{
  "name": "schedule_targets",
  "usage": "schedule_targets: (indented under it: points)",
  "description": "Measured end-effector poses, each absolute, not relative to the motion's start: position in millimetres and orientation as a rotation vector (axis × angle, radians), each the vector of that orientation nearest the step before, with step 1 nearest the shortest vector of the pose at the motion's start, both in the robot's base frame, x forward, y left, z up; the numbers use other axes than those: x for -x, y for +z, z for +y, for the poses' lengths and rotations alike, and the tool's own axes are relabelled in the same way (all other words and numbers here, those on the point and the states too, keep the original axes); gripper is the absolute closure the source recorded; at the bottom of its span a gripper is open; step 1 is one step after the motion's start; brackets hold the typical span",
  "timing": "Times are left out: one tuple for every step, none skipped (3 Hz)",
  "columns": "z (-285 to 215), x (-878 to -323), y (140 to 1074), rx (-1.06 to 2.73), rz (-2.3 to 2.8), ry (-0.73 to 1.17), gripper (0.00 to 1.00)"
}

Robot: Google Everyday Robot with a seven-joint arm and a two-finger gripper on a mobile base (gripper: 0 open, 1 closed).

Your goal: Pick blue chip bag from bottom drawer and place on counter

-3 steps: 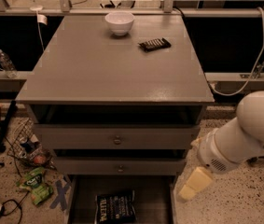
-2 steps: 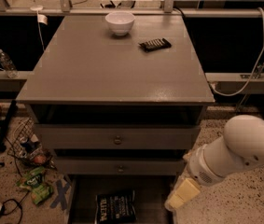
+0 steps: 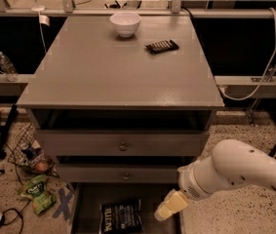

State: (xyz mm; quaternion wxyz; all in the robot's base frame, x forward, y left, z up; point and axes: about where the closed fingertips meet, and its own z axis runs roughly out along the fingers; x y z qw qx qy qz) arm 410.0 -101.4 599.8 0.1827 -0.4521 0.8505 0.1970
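Note:
The blue chip bag (image 3: 121,216) lies flat in the open bottom drawer (image 3: 86,204), dark with white lettering along its left edge. My gripper (image 3: 169,206) hangs on the white arm at the drawer's right side, just right of the bag and apart from it. Its white housing and pale yellow fingers show. The counter (image 3: 103,67) is the broad grey top of the cabinet above.
A white bowl (image 3: 125,23) and a small black ribbed bar (image 3: 162,46) sit at the back of the counter. Two upper drawers with round knobs (image 3: 123,146) are shut. A green snack bag (image 3: 37,193) and clutter lie on the floor at left.
My arm and gripper have moved left and down, from beside the cabinet's right edge to the drawer's right side, closer to the bag. The bag has not moved.

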Motion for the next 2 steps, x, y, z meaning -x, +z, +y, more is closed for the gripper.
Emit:
schedule_targets:
  points:
    - [-101, -410, 600, 1.276, 2.400, 0.556, 0.00]
    - [-96, -410, 582, 1.245, 2.434, 0.587, 0.00]
